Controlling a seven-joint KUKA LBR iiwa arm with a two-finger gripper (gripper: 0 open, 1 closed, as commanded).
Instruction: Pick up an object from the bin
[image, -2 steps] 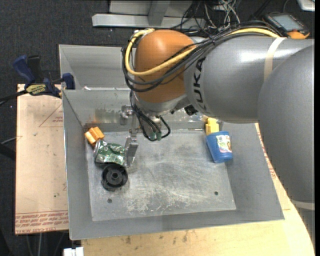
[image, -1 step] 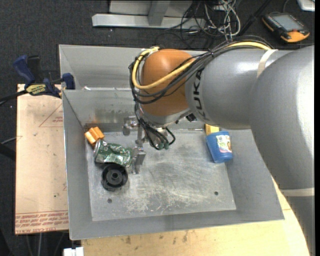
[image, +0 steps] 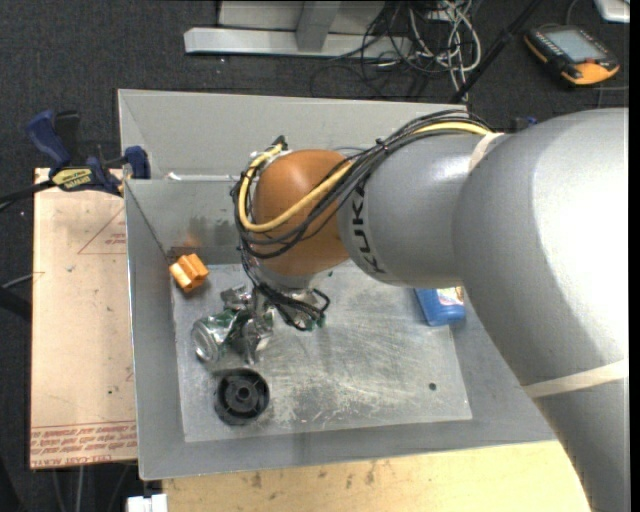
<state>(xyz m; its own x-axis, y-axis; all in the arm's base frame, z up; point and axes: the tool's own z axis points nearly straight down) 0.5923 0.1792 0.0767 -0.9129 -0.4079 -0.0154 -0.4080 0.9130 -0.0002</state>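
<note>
Left of the frame's middle, the pincer (image: 256, 312) is low at a crumpled silver-green can (image: 216, 338). An orange block (image: 188, 271) lies to the can's upper left, a black round disc (image: 241, 395) just below it, and a blue packet (image: 440, 306) well off to the right.

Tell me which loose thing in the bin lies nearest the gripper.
The crumpled silver-green thing, right beside the gripper; the orange block, black round piece and blue packet lie farther off.

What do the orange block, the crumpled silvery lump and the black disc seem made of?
Orange block: likely plastic or foam, matte, evenly coloured. Crumpled lump: probably thin metal or foil, shiny creases. Black disc: perhaps plastic or rubber, dull, moulded rings.
</note>
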